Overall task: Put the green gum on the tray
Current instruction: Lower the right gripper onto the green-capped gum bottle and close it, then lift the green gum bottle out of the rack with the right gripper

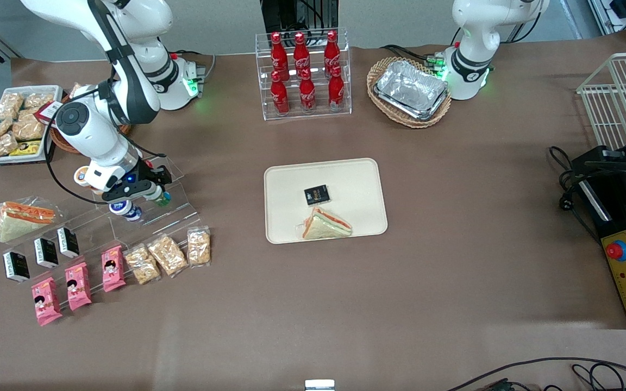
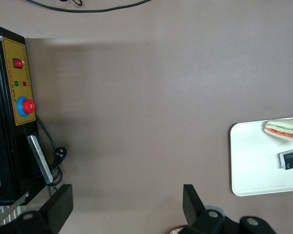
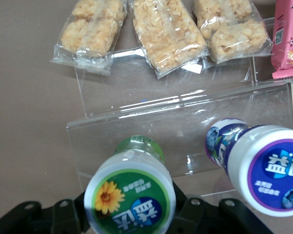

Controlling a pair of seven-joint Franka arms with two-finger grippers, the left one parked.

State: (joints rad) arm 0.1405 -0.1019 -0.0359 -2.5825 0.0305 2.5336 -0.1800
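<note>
1. Front view: the claw (image 1: 156, 191) of the working arm is down at the clear stepped stand (image 1: 177, 203), toward the working arm's end of the worktop (image 1: 454, 244). The green gum (image 1: 162, 197) is at its tip, beside the blue-lidded bottle (image 1: 126, 209). The tray (image 1: 356, 179) lies in the middle of the worktop, well apart from the claw; it carries a wrapped sandwich (image 1: 325, 225) and a small black packet (image 1: 317, 195), but no gum.

2. Right wrist view: the green gum (image 3: 131, 197) stands upright on the stand, its round lid with a flower print facing the camera. The dark fingers (image 3: 63, 214) of the claw show on both sides of the bottle, close to its body. I judge the claw is clenched on the green gum, or very nearly so. The blue-lidded bottle (image 3: 268, 168) is just beside it, not touched. Snack bags (image 3: 166, 31) lie on the lower step.

3. Left wrist view: only one end of the tray (image 2: 249, 161) shows, again without gum.

4. Progress, as I judge it: the reach is done and the grasp seems taken. The lift, the carry to the tray and the release are not yet done
</note>
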